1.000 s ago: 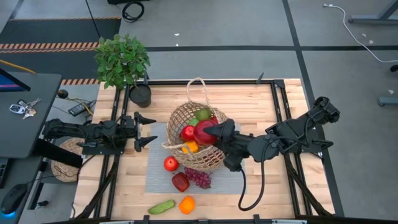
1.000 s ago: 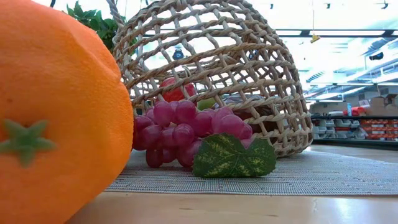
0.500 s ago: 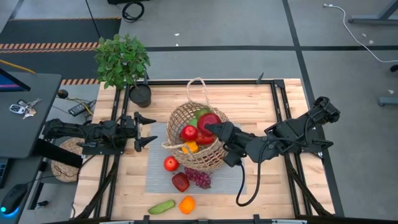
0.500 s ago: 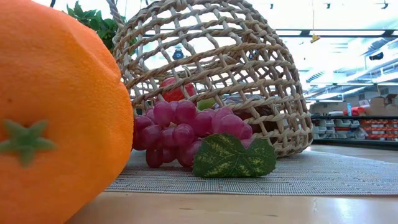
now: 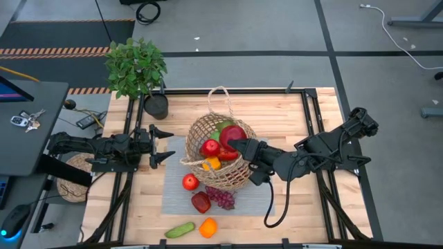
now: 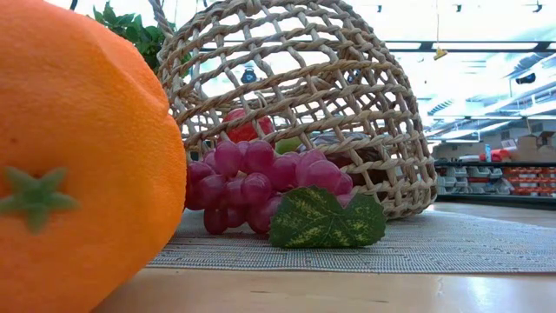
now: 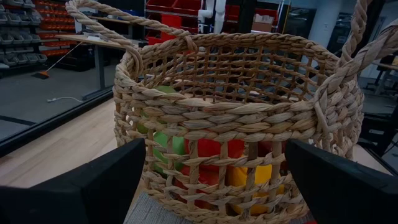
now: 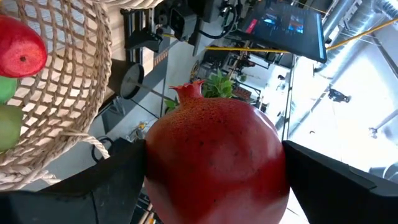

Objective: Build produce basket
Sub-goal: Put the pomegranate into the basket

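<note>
Now, right gripper [image 5: 234, 145] over the basket [image 5: 196, 133] rim, fingers clamped on a red pomegranate [image 8: 214, 158], basket mid-table on grey mat [image 5: 174, 200] with apples inside, grapes [image 6: 261, 181], cucumber [image 5: 180, 229], orange [image 5: 208, 227] outside, left gripper [image 5: 165, 145] spread wide beside basket.

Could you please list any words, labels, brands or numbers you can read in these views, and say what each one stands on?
None can be read.
Monitor behind the pomegranate: glowing patches, too blurred to read.
Red bins behind the wicker basket: no legible labels.
Shelved boxes in the room: too small to read.
The fruit carries no stickers.
</note>
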`<state>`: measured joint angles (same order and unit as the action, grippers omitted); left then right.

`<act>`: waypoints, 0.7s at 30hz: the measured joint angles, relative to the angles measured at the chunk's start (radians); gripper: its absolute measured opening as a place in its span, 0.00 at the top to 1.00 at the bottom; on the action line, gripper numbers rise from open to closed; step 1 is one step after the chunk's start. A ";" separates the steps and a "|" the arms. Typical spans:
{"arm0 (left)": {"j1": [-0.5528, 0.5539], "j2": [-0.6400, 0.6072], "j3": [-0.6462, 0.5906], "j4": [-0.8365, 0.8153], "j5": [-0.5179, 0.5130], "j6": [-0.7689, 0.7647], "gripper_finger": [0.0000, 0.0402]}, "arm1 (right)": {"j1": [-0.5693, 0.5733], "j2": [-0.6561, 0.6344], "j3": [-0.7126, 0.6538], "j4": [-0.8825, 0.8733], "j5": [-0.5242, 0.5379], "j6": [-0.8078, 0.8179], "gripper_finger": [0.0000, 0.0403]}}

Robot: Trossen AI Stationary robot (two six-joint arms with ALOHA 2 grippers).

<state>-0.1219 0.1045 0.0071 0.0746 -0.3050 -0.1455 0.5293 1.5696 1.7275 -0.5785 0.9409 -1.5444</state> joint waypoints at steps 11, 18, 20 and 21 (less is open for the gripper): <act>0.000 0.000 0.000 0.000 0.000 0.000 0.02 | -0.013 0.000 0.000 0.000 -0.024 0.000 0.10; 0.000 0.000 0.000 0.000 0.000 0.000 0.02 | -0.057 0.000 0.000 0.002 0.041 -0.062 0.10; 0.000 0.000 0.000 0.000 0.000 0.000 0.02 | -0.072 0.000 0.000 0.002 0.071 -0.113 0.10; 0.000 0.000 0.000 0.000 0.000 0.000 0.02 | -0.078 0.000 0.000 0.002 0.082 -0.131 0.10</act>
<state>-0.1219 0.1045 0.0074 0.0746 -0.3052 -0.1455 0.4513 1.5700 1.7275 -0.5770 1.0229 -1.6756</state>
